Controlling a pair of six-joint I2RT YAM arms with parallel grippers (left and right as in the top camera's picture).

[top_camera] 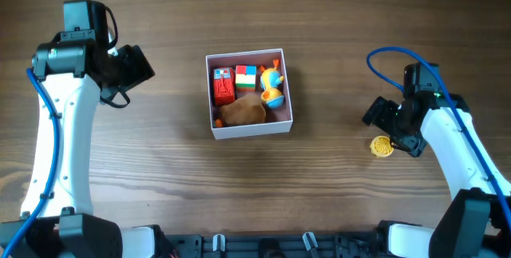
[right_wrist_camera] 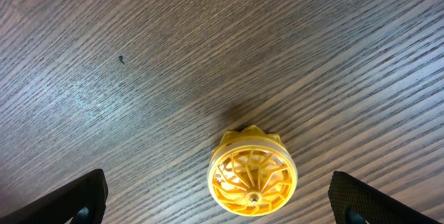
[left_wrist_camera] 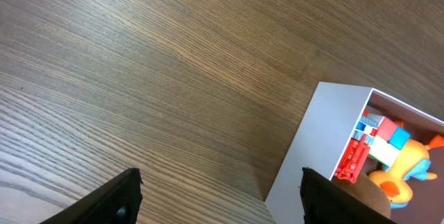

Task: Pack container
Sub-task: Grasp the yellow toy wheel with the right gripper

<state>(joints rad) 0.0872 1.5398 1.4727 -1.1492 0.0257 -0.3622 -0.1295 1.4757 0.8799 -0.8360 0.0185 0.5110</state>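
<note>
Overhead view: shows the container [top_camera: 251,129] sitting mid-surface [top_camera: 160,178], between the two arms and touched by neither, presumably so as to be reachable from either side. Already holds a red block [top_camera: 224,86], a cube [top_camera: 246,77], a duck [top_camera: 272,82] and a brown lump [top_camera: 242,111], crowded together with little pink floor left bare. Leaves a yellow wheel [right_wrist_camera: 252,171] lying out on the right, well apart from the container, and judged the last piece to pack. Places the right end effector [right_wrist_camera: 220,197] over that wheel, spread wide to either side and not touching it, seemingly lined up for a pinch not yet made. Sets the left end effector [left_wrist_camera: 220,200] off to the container's left, likewise spread and empty, probably to stay clear of the coming carry.
</note>
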